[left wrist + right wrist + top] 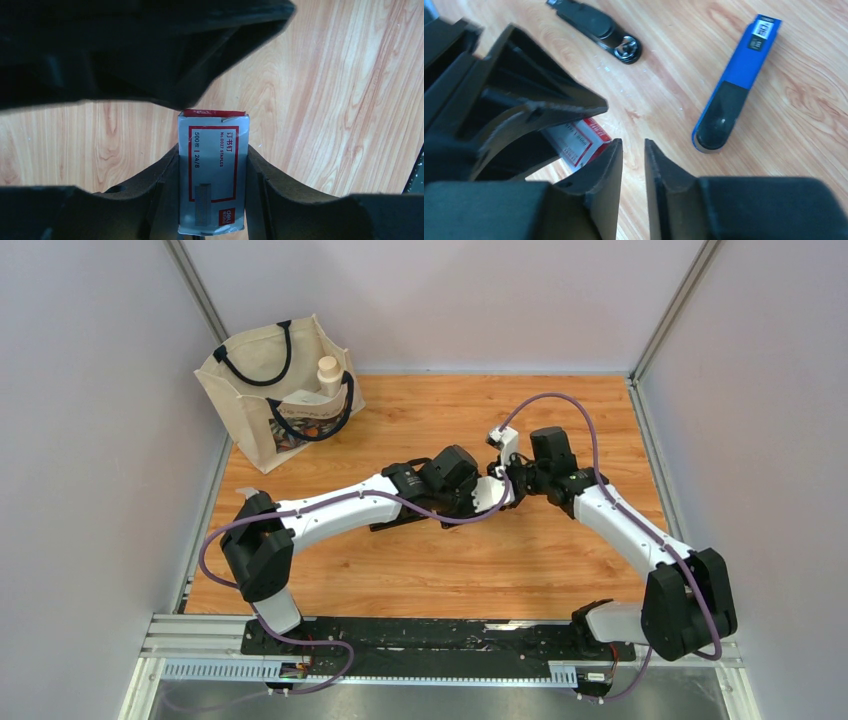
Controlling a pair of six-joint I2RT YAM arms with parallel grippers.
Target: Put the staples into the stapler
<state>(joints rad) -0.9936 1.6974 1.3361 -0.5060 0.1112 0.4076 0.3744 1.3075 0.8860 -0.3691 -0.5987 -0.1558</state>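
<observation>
Wooden table point(420, 570) bearing both arms, met near its centre. Canvas tote bag point(278, 390) standing at far left corner. Blue stapler point(736, 82) lying flat on the wood, clear of both grippers; black stapler point(596, 27) lying well apart from it. Left gripper point(212, 190) clamped on the staples point(214, 172), box held by its long sides, red end outward. Right gripper point(633, 165) just beside that box, fingers a narrow gap apart, holding nothing.
</observation>
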